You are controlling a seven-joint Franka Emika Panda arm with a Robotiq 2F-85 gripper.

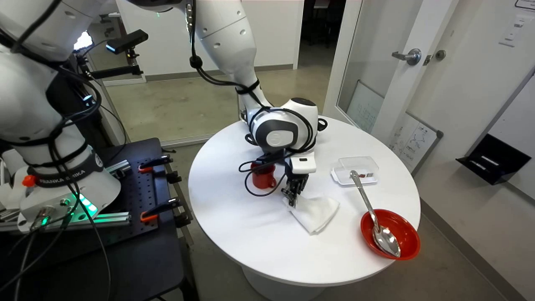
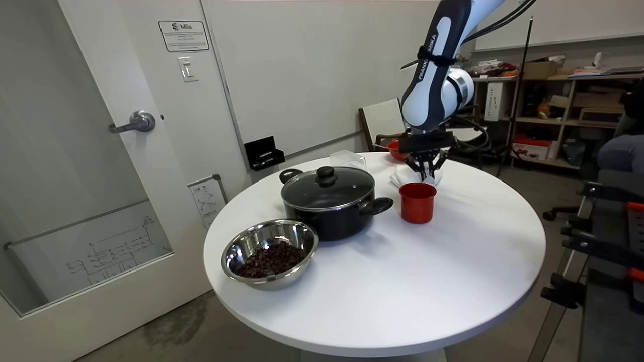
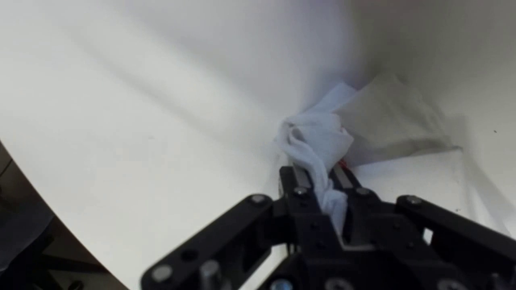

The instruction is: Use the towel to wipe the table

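The end effector is clenched on a bunched corner of the white towel; in the wrist view, a twisted strip of the cloth is seen pinched between the fingers. The rest of the towel is spread, folded, over the white counter. By the arm the end effector is held low, its fingertips pointed down at the cloth.

Near it, a red mug is stood upright. Not far from the towel, a clear container is set down. Close to the rim of the counter a red bowl is placed, with a metal spoon leaned in it; the handle is extended toward the container, and whether the two are touching cannot be told.

Farther out, a black pot is covered by a glass lid. Just beside the pot, a steel bowl is partly filled with small dark brown pieces. Beyond the counter, a door is fitted with a metal handle, and clamps are fastened at the edge of a black bench.
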